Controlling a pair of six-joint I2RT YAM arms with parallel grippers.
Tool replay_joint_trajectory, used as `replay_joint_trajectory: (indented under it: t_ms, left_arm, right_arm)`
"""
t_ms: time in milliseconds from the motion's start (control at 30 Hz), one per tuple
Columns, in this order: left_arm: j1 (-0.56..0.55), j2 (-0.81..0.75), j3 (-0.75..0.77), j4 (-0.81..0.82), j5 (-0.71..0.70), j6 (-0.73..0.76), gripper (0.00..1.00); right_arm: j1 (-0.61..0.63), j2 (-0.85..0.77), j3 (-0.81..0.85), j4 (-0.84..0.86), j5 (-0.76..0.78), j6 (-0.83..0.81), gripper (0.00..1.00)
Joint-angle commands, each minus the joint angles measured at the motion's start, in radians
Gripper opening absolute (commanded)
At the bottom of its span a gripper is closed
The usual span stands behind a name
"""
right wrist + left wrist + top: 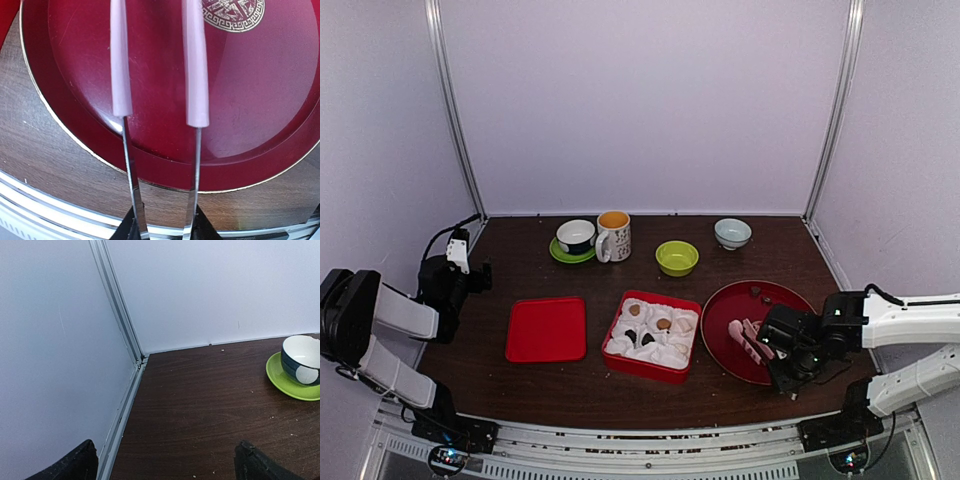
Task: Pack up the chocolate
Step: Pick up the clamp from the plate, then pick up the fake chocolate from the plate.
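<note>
Several pieces of chocolate [663, 323] sit in white paper cups inside the red box [647, 366] at the table's middle. A couple more small dark pieces [757, 292] lie on the far part of the dark red plate [718, 300]. My right gripper [786, 346] is shut on the metal end of the pink-tipped tongs [195, 65], whose two arms stand apart over the plate [260, 90] with nothing between them. My left gripper [457, 266] hovers open and empty at the far left, near the wall; its fingertips [252, 462] frame bare wood.
A red lid [546, 328] lies left of the box. Along the back stand a cup on a green saucer [576, 238], a mug [613, 236], a green bowl [677, 257] and a pale bowl [732, 233]. Walls close in three sides.
</note>
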Motion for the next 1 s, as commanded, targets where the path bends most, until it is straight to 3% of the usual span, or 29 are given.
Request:
replay_joint_trajectory:
  t_ms: [0,967]
  left_arm:
    - [0.01,0.005,0.011,0.057,0.008,-0.003,0.98]
    - [0.009,0.006,0.011,0.058,0.008,-0.003,0.98]
  right_arm:
    - [-0.008,0.003,0.035,-0.025,0.026,-0.013,0.31]
    - [-0.108,0.109,0.07,0.041,0.003,-0.077,0.31]
